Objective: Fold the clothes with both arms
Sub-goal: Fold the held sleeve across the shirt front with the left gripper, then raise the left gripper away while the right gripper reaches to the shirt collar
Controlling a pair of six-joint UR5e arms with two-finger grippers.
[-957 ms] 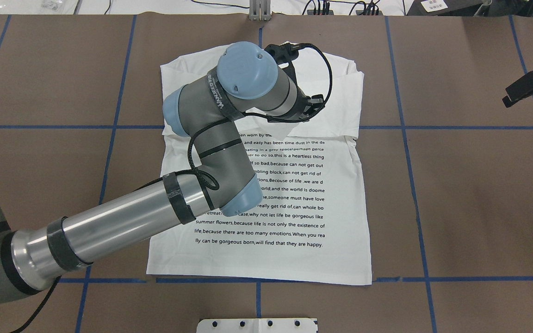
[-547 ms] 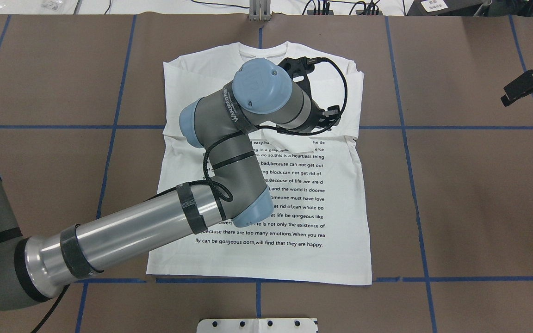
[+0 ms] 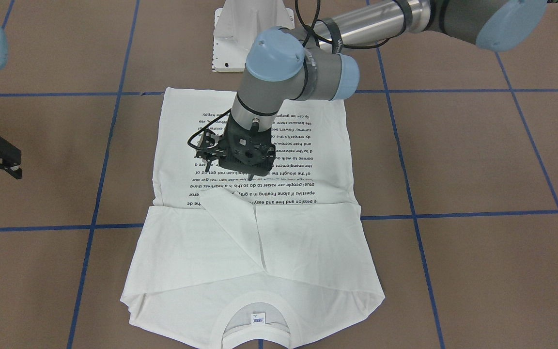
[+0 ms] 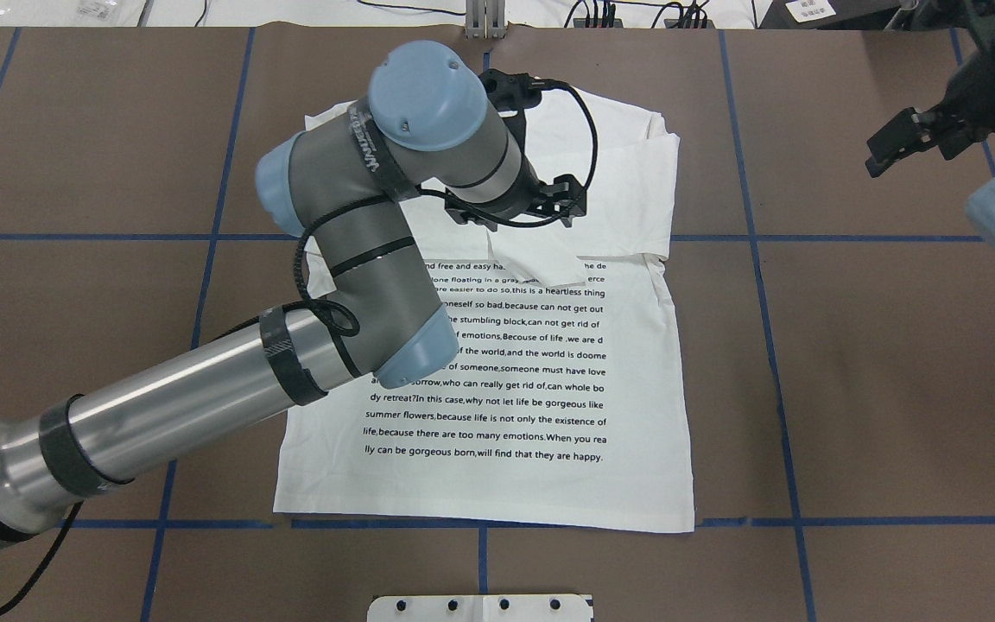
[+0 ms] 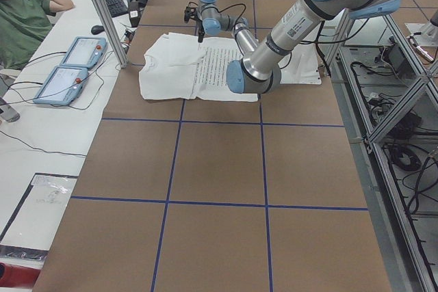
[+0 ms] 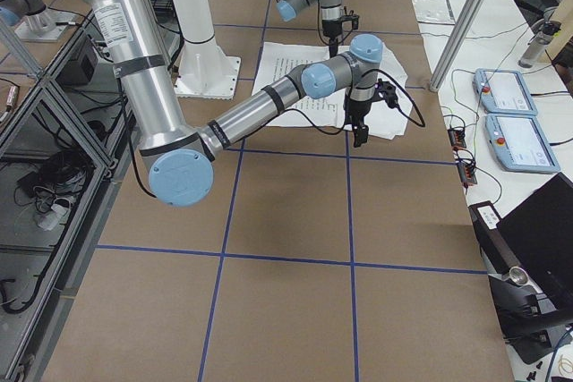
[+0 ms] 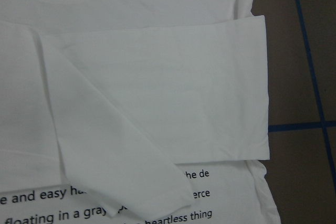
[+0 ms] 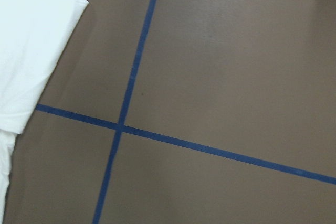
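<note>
Exterior front-facing shows the left gripper (image 3: 233, 162) over the shirt (image 3: 303, 242); I cannot tell how far it is spread.

I see bright, even light from overhead in every view, with only soft shadows under the left arm (image 4: 204, 406). The shirt (image 3: 303, 252) looks nearly washed out where plain. Both wrist views are slightly soft.

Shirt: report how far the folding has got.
Done: both sleeves lie folded in across the chest of the shirt. In hand: no cloth is lifted; the left end effector hovers over the sleeve ends, and the right end effector hangs over the table beside the shirt. Left: the body lies full length, hem not yet brought to the collar.
</note>
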